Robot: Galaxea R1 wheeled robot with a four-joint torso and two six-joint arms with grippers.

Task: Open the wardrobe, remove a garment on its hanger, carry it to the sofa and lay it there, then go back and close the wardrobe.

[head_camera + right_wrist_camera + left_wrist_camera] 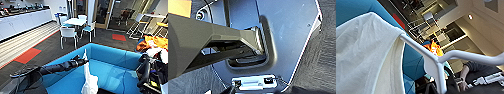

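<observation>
sofa (112, 67): 1, blue
garment (88, 80): 1, white, hanging
hanger (436, 61): 1, white
white chairs (68, 33): 4 round the table
white table (75, 21): 1
red floor patches (27, 55): 2
robot arms in head view: 1, the left arm (62, 66)
orange cloth heap (155, 41): 1

No readable text, label, brand, number or sign anywhere: nothing legible on sofa (110, 67), garment (88, 80), hanger (436, 62), cupboards (22, 22).
</observation>
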